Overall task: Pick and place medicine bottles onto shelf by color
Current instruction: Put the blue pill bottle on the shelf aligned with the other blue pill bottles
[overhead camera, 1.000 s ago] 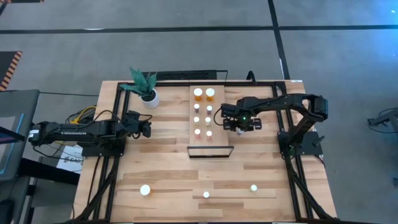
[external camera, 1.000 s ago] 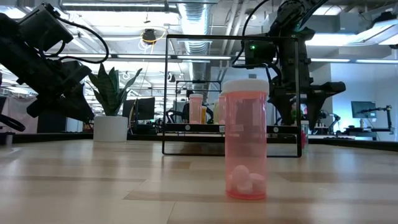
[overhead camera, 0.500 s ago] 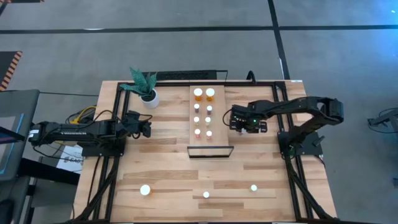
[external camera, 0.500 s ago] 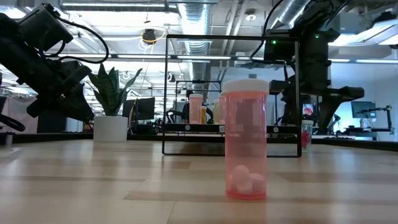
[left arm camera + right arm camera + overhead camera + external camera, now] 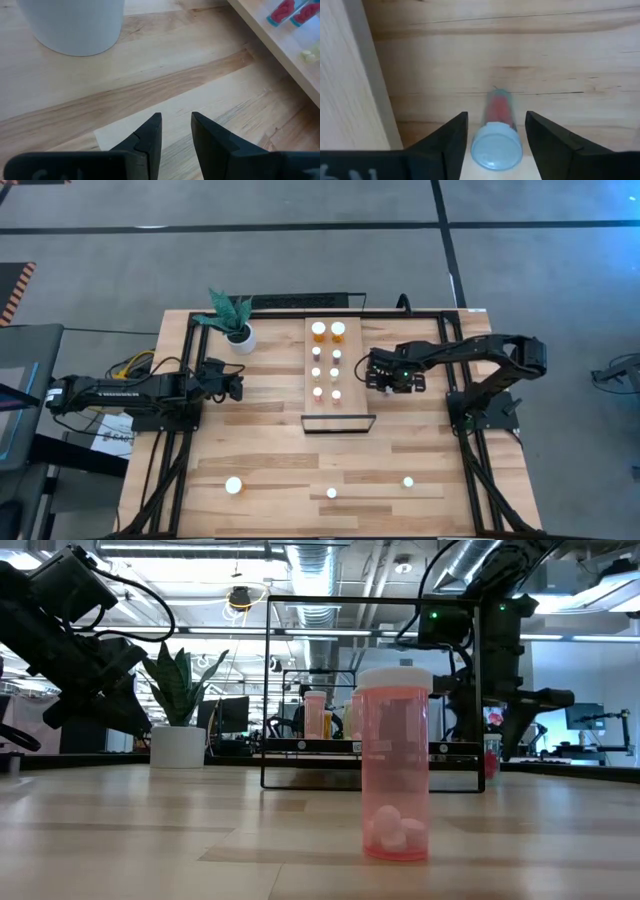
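A small red bottle with a white cap (image 5: 496, 144) stands on the table just right of the shelf (image 5: 325, 408). My right gripper (image 5: 386, 376) points down over it, open, one finger close on either side of the cap (image 5: 496, 127); thin gaps show. The same bottle (image 5: 489, 756) shows below the gripper in the low view. Several white-capped bottles (image 5: 326, 360) stand in two rows on the shelf. Three more (image 5: 331, 493) stand near the table's front edge. My left gripper (image 5: 236, 386) waits left of the shelf, slightly open, with nothing between its fingers (image 5: 175, 131).
A white pot with a green plant (image 5: 241, 337) stands at the far left of the table, near my left gripper. The shelf's black frame (image 5: 338, 423) rises at its near end. A large pink bottle (image 5: 396, 765) stands close to the low camera.
My right gripper has shifted a little toward the table's right edge, away from the shelf, and sunk slightly. The bottles have stayed where they were.
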Robot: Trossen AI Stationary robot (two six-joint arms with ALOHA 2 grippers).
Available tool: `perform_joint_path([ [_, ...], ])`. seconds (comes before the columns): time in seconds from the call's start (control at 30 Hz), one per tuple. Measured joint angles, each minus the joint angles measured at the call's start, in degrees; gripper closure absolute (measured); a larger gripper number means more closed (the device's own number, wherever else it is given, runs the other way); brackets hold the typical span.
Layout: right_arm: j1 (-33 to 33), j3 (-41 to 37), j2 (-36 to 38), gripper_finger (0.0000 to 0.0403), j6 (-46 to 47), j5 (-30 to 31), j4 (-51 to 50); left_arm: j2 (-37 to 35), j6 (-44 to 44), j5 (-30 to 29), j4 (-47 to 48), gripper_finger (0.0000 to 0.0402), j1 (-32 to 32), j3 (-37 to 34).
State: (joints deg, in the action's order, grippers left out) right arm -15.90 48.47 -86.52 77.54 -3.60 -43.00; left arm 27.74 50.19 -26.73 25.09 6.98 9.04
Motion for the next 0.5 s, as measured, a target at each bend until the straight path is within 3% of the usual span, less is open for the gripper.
perform_joint_path([
  [0.3,0.1,0.4,0.0,0.0245,0.2,-0.9,-0.2,0.0,0.0,0.0,0.0,0.0310,0.0,0.0],
  [0.5,0.2,0.4,0.0,0.0265,0.5,-1.2,-0.2,0.0,0.0,0.0,0.0,0.0310,0.0,0.0],
])
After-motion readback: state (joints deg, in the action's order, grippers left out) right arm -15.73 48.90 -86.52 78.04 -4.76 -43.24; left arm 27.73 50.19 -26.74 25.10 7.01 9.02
